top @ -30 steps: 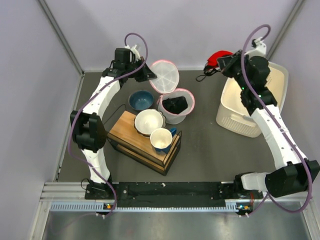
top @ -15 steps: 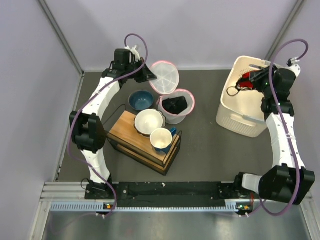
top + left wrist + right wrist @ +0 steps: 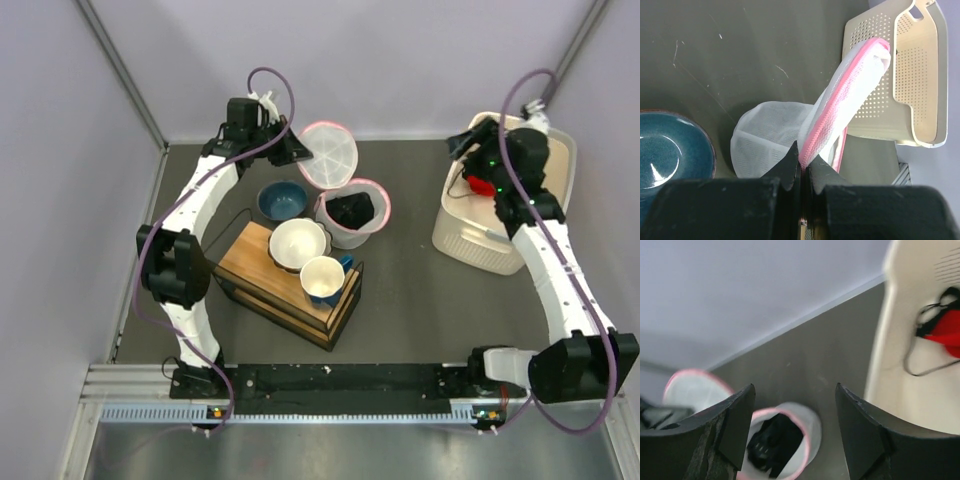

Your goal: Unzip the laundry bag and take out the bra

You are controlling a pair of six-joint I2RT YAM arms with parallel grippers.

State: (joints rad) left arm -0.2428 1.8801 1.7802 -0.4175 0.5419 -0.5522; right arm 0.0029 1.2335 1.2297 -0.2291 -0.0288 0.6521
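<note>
Lying in the basket (image 3: 480,245), the bra (image 3: 483,186) has left the right claw (image 3: 794,405), now apart and empty; left claw (image 3: 802,165) clamps the bag (image 3: 345,238); removal looks done.

Right wrist view is smeared all over. The bra (image 3: 946,332) is just a red blob with black straps, chopped by the right edge, and the basket (image 3: 890,370) runs off the top and right. The laundry bag (image 3: 810,427) has something dark inside, can't tell what, and its lid sits near the left edge. From the top, the right arm (image 3: 520,165) covers most of the bra, so only a red speck shows. Left wrist view: the blue bowl (image 3: 670,150) is cut by the left edge, the left fingers (image 3: 790,167) hide the lower pink trim, and their base is a black blur.
</note>
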